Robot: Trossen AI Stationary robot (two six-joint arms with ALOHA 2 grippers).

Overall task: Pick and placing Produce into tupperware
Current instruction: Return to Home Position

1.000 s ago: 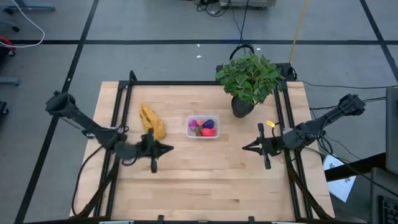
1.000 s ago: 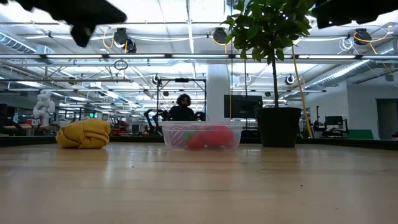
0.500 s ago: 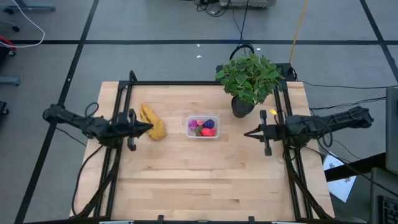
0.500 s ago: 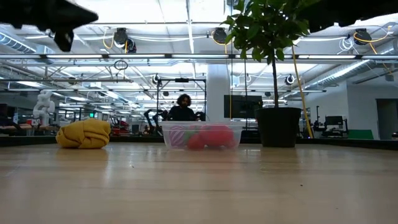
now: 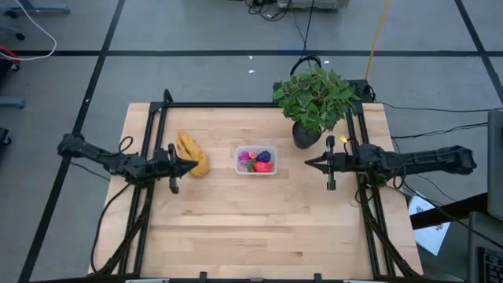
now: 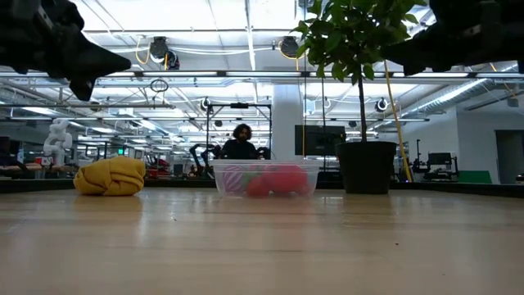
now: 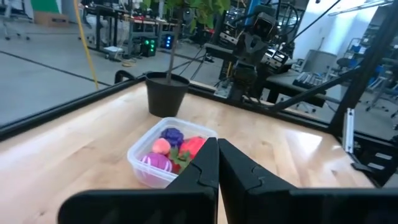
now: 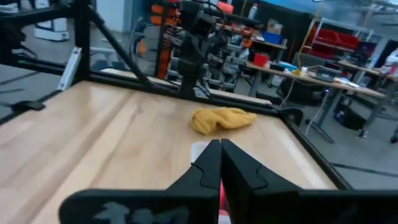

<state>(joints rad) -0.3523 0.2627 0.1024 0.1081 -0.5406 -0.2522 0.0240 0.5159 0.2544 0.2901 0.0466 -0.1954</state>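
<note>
The left gripper is hovering by the crumpled yellow cloth, fingers pressed together and empty. Beyond it, mid-table, the tupperware is holding the produce. It is looking light, stiff and slick, likely best pinched over a rim wall. Farther off, the right gripper is waiting, likewise closed on nothing.

"What was the counter made of?"
"Pale wood planks, smooth, with a soft sheen. The tupperware was clear glossy plastic, the plant pot matt black, the left pincer and right pincer dark matt plastic."
</note>
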